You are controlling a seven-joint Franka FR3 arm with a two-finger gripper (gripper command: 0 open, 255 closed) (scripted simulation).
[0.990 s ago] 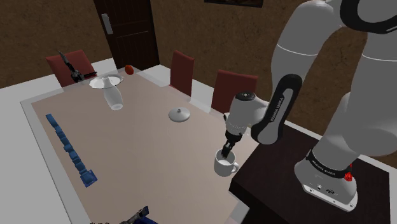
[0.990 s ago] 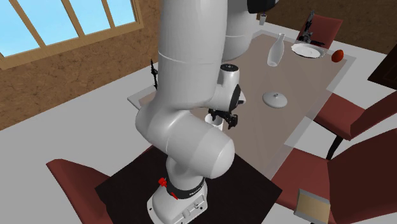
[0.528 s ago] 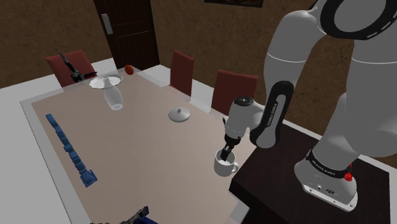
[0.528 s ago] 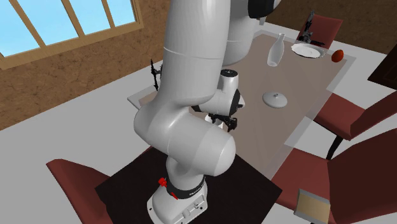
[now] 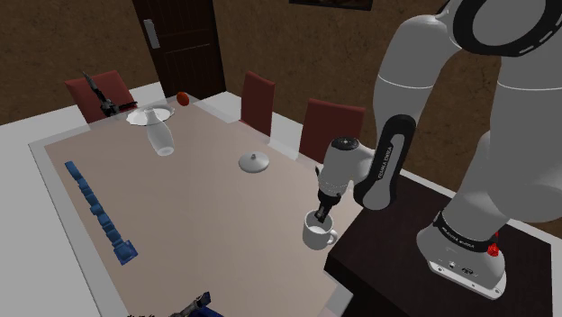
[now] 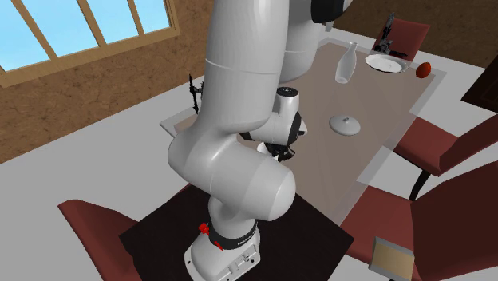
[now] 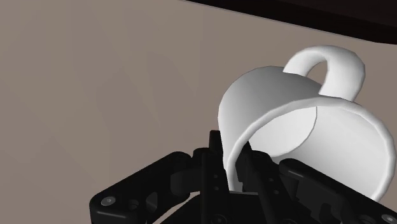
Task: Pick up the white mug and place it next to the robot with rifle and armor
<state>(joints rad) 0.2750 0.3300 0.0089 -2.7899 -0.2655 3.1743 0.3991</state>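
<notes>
Clasping one white mug point(image 5: 317, 237), rim-held — one black hand point(image 7: 233, 167), one table point(image 5: 207, 198)

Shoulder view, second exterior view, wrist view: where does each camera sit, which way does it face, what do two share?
Shoulder view: beside the stand, looking down over the table toward the chairs; arm and gripper show.
Second exterior view: high behind the stand, facing along the table; the arm shows.
Wrist view: on the hand, looking down at the white mug; fingers clasp its wall.
Shared: both exterior views show the lid.
</notes>
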